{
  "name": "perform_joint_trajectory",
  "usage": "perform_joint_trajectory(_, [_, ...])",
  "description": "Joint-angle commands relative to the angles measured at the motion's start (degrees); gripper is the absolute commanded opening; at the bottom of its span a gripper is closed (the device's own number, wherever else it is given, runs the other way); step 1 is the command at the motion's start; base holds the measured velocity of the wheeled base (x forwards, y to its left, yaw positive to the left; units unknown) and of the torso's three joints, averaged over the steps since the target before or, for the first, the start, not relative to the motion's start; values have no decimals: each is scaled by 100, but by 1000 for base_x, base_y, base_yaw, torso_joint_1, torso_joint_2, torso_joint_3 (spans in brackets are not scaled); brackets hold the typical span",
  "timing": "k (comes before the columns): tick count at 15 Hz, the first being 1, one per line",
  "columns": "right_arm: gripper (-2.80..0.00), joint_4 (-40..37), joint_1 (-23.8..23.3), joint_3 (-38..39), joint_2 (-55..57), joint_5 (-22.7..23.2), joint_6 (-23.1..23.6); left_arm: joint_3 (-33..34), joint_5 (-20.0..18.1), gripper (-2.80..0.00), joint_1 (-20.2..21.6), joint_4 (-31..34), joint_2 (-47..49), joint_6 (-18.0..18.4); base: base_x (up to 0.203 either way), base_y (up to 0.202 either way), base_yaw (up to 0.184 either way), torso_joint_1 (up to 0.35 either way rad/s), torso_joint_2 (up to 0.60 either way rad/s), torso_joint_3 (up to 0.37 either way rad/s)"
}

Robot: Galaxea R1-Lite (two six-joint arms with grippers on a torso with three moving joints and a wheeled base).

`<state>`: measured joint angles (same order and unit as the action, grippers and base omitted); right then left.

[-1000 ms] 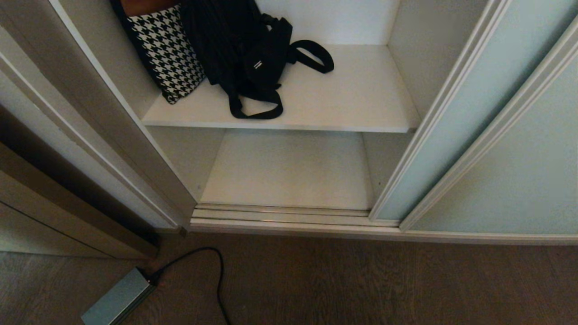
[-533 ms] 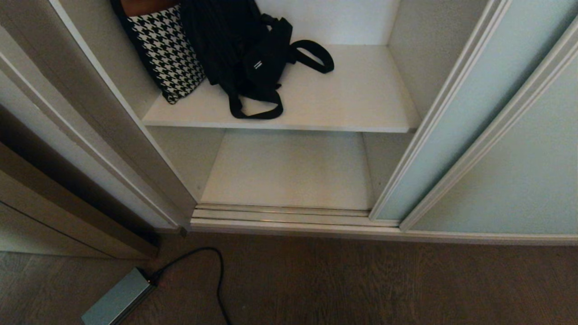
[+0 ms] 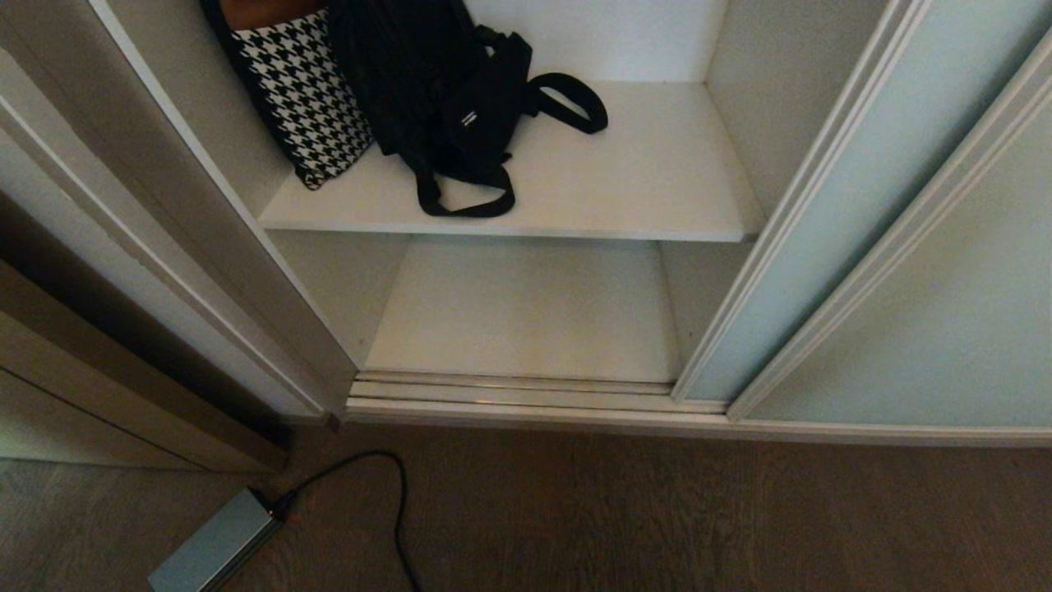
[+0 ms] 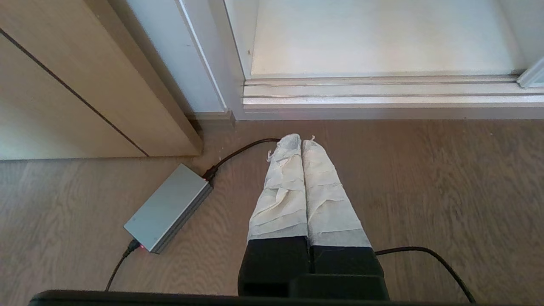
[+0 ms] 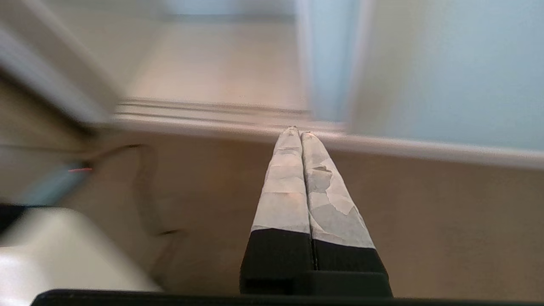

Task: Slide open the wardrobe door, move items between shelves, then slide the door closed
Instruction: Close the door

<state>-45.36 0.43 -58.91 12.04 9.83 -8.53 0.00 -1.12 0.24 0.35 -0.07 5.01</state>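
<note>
overall, we found the head view unchanged from a second earlier: black bag [image 3: 448, 99] lay on the upper shelf [image 3: 641, 177], sliding wardrobe door [image 3: 830, 214] stood open. both left gripper [image 4: 301, 142] and right gripper [image 5: 296, 131] were fully closed, empty.

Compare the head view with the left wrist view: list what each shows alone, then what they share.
Only the head view: the upper shelf carrying the black bag beside a houndstooth bag, and the sliding wardrobe door pushed to the right.

Only the left wrist view: the left gripper over the wood floor, its wrapped fingers shut, holding nothing.

Both: the bottom shelf, the floor track, and the grey power brick with its black cable.
</note>
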Motion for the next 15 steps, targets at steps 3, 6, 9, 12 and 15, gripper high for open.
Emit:
perform_joint_trajectory(3, [-280, -549, 72, -2570, 2191, 844, -1975, 0, 6, -280, 2, 0, 16, 8, 0, 0, 0, 0, 0, 0])
perform_joint_trajectory(6, [-280, -300, 83, -3125, 3134, 1079, -3241, 0, 3, -280, 2, 0, 16, 0, 0, 0, 0, 0, 0, 0])
perform_joint_trajectory(9, [-280, 814, 80, -2830, 3539, 1060, -3618, 0, 0, -280, 2, 0, 16, 0, 0, 0, 0, 0, 0, 0])
perform_joint_trajectory(12, [-280, 1750, 97, -2119, 3572, 802, -3714, 0, -2, -280, 2, 0, 16, 2, 0, 0, 0, 0, 0, 0])
perform_joint_trajectory(15, [-280, 1937, -1, -1884, 3701, 759, -3685, 0, -2, -280, 2, 0, 16, 6, 0, 0, 0, 0, 0, 0])
